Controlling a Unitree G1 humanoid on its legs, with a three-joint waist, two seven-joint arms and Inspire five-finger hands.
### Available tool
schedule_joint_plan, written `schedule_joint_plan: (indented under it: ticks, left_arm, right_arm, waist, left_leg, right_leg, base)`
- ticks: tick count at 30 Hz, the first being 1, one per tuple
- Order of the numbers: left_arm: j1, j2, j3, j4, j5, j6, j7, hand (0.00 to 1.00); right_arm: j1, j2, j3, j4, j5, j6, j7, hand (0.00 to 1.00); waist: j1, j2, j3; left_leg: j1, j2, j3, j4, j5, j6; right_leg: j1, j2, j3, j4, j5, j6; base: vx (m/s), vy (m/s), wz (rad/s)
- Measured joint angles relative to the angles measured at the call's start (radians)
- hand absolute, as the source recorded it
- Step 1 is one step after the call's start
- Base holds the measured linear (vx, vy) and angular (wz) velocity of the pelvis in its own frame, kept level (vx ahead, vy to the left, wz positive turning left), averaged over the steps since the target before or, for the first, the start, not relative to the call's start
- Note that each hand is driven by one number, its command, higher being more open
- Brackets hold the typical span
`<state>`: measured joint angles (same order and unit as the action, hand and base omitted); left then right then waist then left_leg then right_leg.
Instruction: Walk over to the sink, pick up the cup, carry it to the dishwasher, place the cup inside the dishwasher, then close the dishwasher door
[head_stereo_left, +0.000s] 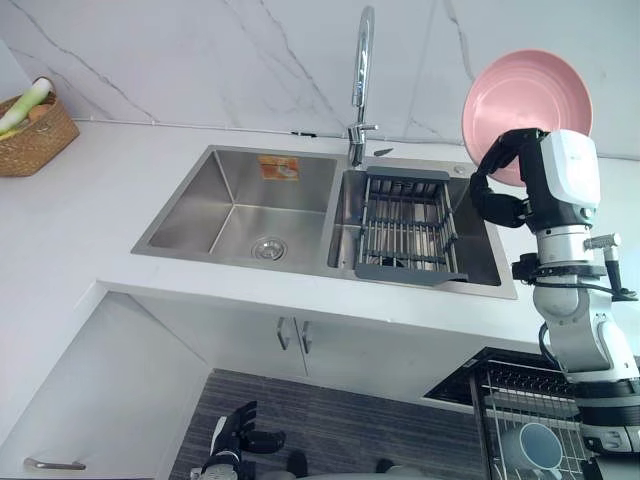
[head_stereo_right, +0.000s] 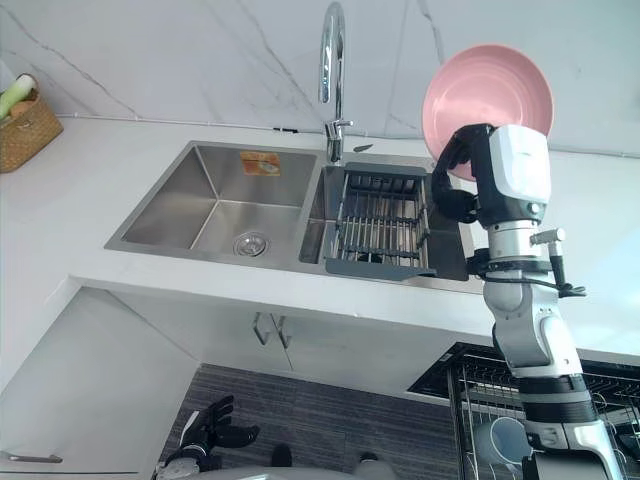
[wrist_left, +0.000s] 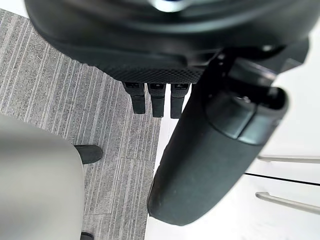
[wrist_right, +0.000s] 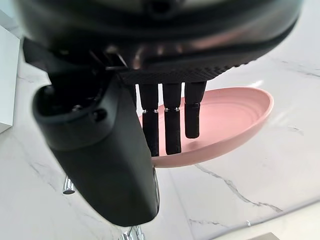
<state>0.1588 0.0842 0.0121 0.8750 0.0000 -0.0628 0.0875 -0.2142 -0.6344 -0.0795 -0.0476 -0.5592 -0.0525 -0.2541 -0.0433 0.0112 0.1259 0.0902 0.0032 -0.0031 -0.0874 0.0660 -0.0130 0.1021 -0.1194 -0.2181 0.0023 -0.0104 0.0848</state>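
Up at 2 o'clock beyond sink (head_stereo_left: 235, 205): pink plate (head_stereo_left: 530, 90) pinched in right hand (head_stereo_left: 497, 203); dishwasher rack (head_stereo_left: 520, 380) at 4 to 5 o'clock, low on the right.

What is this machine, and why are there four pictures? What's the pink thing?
It is a walking robot with two arms and dark hands. Two pictures come from cameras in its head, looking down at a kitchen counter. The other two come from cameras on its wrists, looking along each hand. The right hand is raised beside the sink, and its fingers pinch a pink plate. The left hand hangs low over the floor, open and empty. A draining rack sits in the sink's right half, with a tap behind. A basket stands on the counter at the far left. Low on the right is a dishwasher rack with a cup in it.
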Motion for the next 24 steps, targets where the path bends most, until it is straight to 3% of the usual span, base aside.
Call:
schedule_joint_plan:
  ticks: [15, 24]
  left_arm:
    - [0.000, 0.000, -0.001, 0.002, 0.001, 0.000, -0.002, 0.90]
    - [0.000, 0.000, -0.001, 0.007, 0.000, -0.003, -0.004, 0.90]
  right_arm:
    - [0.023, 0.005, 0.013, 0.083, 0.018, -0.001, 0.076, 0.30]
    - [0.016, -0.058, 0.140, 0.174, 0.020, -0.007, 0.125, 0.30]
  waist:
    - [0.001, 0.000, 0.000]
    - [0.003, 0.000, 0.000]
  left_leg:
    - [0.007, 0.004, 0.014, 0.000, -0.002, -0.002]
    - [-0.006, 0.001, -0.007, 0.000, -0.001, -0.001]
  right_leg:
    - [-0.001, 0.004, 0.014, 0.000, 0.002, -0.002]
    - [-0.003, 0.003, -0.005, -0.002, 0.001, -0.002]
  base:
    - [-0.01, -0.005, -0.03]
    - [-0.01, -0.006, 0.05]
